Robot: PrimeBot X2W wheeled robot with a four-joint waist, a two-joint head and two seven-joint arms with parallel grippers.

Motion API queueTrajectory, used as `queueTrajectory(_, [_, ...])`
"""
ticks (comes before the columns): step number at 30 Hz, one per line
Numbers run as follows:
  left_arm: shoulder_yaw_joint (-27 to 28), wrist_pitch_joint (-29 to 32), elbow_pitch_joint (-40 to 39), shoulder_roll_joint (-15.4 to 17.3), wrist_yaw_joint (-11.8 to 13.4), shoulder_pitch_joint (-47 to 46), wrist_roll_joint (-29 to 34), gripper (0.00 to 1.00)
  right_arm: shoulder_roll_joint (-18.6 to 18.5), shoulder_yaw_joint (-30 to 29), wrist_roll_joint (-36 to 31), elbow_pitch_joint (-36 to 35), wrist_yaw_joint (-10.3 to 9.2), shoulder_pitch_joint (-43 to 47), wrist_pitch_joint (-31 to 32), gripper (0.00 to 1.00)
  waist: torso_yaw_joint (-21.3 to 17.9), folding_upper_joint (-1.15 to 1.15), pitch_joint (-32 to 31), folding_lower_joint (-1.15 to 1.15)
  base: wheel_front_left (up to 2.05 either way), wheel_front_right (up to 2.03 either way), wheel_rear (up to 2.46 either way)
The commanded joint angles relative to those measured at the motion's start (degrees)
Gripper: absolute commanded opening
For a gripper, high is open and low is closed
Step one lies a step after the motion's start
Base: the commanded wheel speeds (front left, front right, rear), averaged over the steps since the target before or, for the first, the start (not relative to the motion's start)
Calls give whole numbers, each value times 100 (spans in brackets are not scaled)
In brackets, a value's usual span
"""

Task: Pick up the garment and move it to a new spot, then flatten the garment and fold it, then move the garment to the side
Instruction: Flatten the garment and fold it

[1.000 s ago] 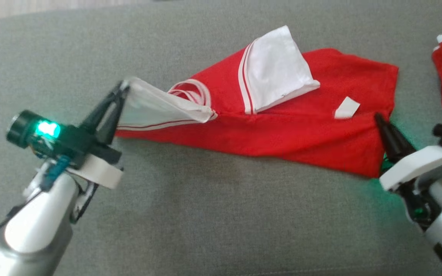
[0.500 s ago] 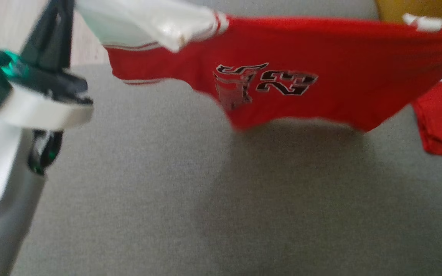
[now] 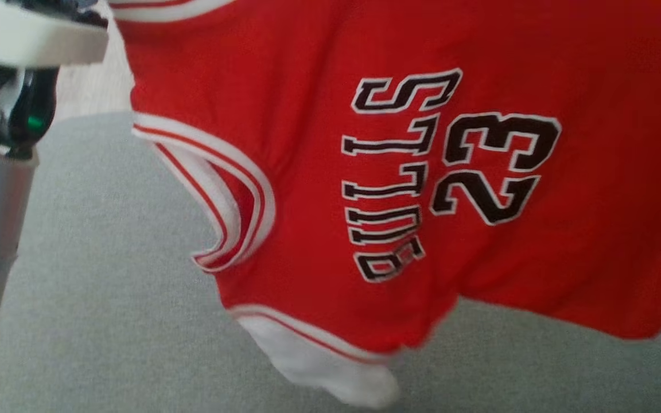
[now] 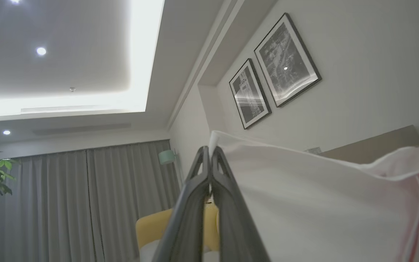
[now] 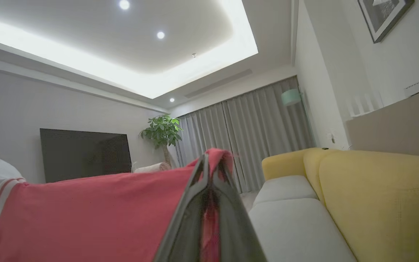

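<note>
Plainly, the left claw (image 4: 209,151) is clenched on a white edge of the jersey (image 4: 304,203), and the right claw (image 5: 213,160) is clenched on a red edge. Between them the jersey is stretched in the air, hanging down from both claws over the grey cushion (image 3: 107,321). Its long axis runs sideways, claw to claw. The armhole (image 3: 221,206) and the tops of the letters face the robot's left, the hem end its right. Neither arm is nearer, as each holds one end. A white flap (image 3: 330,373) droops lowest; whether it touches the cushion I cannot tell. Laying it flat likely calls for lowering both ends together, taut.
</note>
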Motion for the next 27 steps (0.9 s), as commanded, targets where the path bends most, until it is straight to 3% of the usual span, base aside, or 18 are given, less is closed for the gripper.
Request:
queueTrajectory(1, [209,89,136,124,-26,-449,-92,0,-57,-45,86,8,-4,-223,87,0,38,0,176,1,0,0,0])
queueTrajectory(10, [-151,-130,1280,-56,-117,-1540,219,0,650,513,-367,905,-4,-1684,389,0,52,0,1344,1,0,0,0])
queueTrajectory(15, [-183,-868,1980,-324,-94,-2625,613,0,915,706,-1064,1702,-4,-3102,147,0,95,0,1897,1,0,0,0])
queueTrajectory(21, [-421,-1124,2312,-491,-163,-3094,658,0,636,1261,-1429,1976,-4,-3928,36,0,248,0,2298,1,0,0,0])
queueTrajectory(27, [-735,-1187,1743,-135,-186,-2183,602,0,311,1901,-1252,1987,-4,-3593,-72,0,364,0,2704,1,0,0,0])
